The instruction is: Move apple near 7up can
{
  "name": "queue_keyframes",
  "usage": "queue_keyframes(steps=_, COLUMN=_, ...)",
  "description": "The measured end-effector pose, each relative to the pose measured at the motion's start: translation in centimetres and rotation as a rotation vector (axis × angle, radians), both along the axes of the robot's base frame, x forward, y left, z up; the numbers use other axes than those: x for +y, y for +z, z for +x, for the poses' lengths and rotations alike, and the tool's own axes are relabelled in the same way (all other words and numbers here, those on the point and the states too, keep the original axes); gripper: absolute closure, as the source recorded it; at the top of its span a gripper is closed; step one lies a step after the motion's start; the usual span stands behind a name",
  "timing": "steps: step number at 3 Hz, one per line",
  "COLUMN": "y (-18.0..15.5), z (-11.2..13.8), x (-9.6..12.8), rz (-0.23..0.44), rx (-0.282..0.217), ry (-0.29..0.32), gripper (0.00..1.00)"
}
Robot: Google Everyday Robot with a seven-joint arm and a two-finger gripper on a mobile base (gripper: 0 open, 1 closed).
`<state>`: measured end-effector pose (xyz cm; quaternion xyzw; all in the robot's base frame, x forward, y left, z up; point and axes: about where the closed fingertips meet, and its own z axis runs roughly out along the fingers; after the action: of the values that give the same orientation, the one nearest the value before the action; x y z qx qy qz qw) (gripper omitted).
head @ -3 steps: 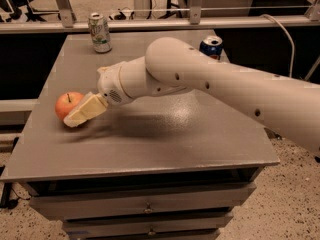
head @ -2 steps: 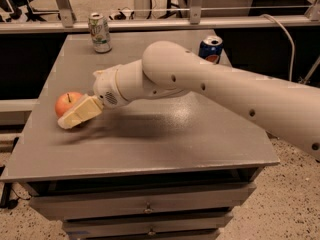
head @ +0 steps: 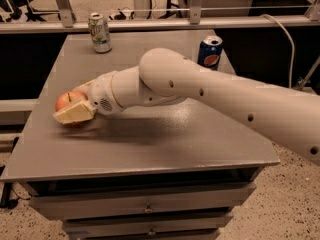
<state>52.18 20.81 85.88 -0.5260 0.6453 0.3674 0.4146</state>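
Note:
The apple, round and orange-red, lies at the left edge of the grey table. My gripper is right at the apple, with its cream-coloured tip across the apple's front and lower right side. The white arm reaches in from the right across the middle of the table. The 7up can, silver and pale green, stands upright at the far left corner of the table, well behind the apple and apart from it.
A dark blue Pepsi can stands upright near the table's far right edge, behind the arm. A metal rail runs behind the table. Drawers sit below the tabletop front. The apple is close to the left table edge.
My gripper has moved left and further around the apple. The apple has stayed at about the same spot. Both cans have not moved.

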Motion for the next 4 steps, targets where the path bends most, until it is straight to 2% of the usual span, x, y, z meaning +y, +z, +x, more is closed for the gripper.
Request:
queue_keyframes(steps=1, y=0.5, z=0.3, x=-1.0, rz=-0.026, rx=-0.037, ry=-0.007, gripper=0.64)
queue_keyframes(steps=2, y=1.8, z=2.7, x=-3.3, rz=-0.091, rx=-0.109, ry=-0.026, gripper=0.88)
queue_keyframes(steps=3, y=3.0, z=7.0, x=-7.3, rz=-0.146, rx=-0.172, ry=-0.077, gripper=1.00)
queue_keyframes(steps=4, y=5.0, z=14.3, x=-12.1, rz=-0.170, rx=-0.218, ry=-0.179, gripper=1.00)
